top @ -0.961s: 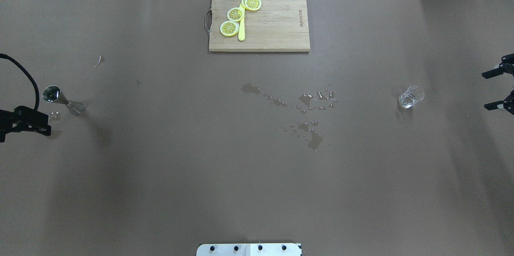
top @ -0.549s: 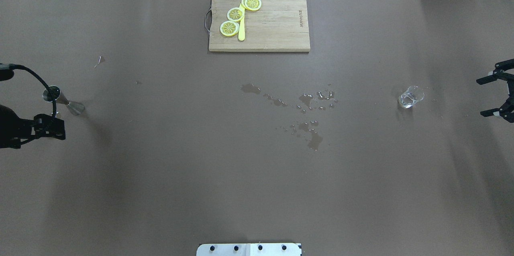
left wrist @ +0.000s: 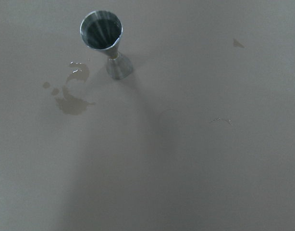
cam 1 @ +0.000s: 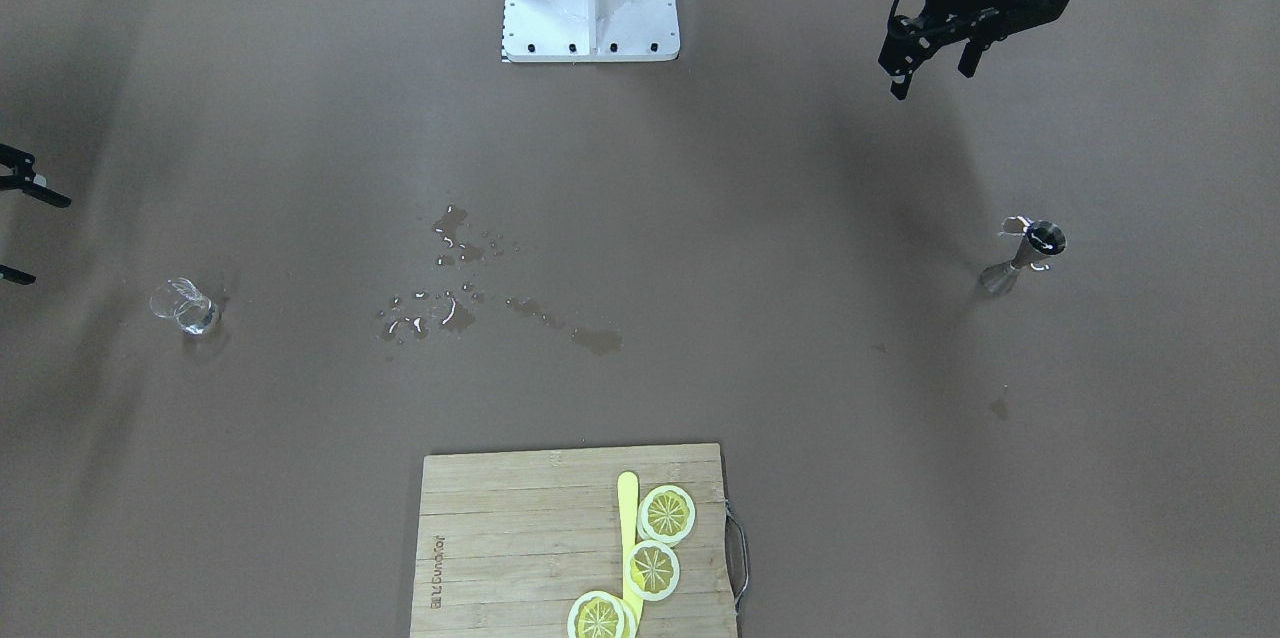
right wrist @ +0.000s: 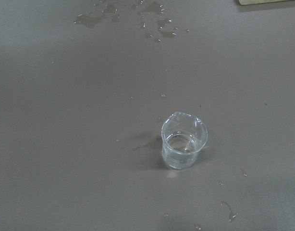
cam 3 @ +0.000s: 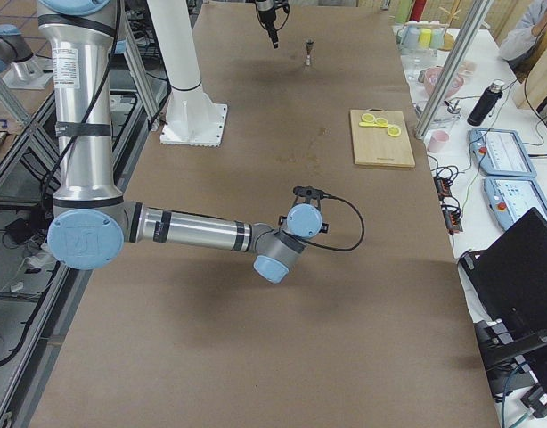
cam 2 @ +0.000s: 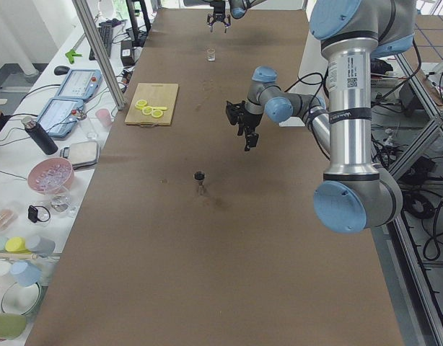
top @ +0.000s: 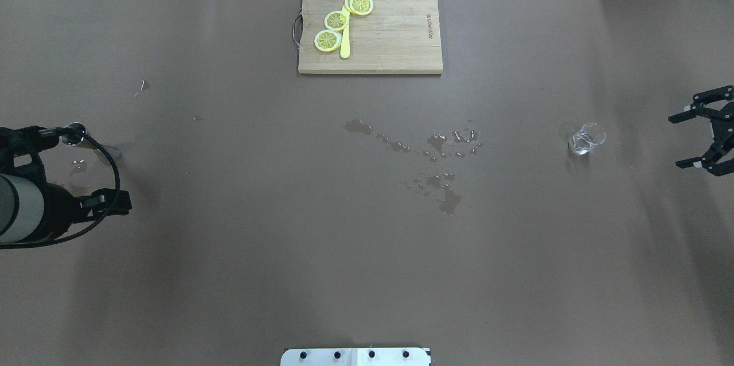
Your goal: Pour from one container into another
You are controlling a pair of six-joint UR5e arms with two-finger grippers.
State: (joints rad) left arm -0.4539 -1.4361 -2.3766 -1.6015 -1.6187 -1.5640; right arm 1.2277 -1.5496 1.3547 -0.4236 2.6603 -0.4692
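**Desk:** How is the left gripper (cam 1: pixel 932 70) standing?

**Operator:** I'm watching it hanging above the table (top: pixel 287 274) with its fingers spread apart, gripping nothing; the steel jigger (left wrist: pixel 107 42) is standing upright toward the upper left of its wrist view, well apart from the fingers; a small puddle (left wrist: pixel 73 100) is lying near the jigger's foot; I cannot tell whether the jigger is holding any liquid.

**Desk:** And the right gripper (top: pixel 683 141)?

**Operator:** I'm seeing it spread wide too, clamping nothing; the glass beaker (right wrist: pixel 183 144) is sitting upright out ahead of it, roughly in line with the gap between its fingers, near but not touching; a little clear liquid seems to be sitting in the beaker's bottom.

**Desk:** Is anything lying between the two?

**Operator:** I'm picking out scattered droplets (top: pixel 441 151) glistening beyond the beaker, on the side away from the right gripper; the cutting board (top: pixel 395 39) with its lemon slices (top: pixel 336 20) is lying well apart from both grippers, across the table from the robot's base.
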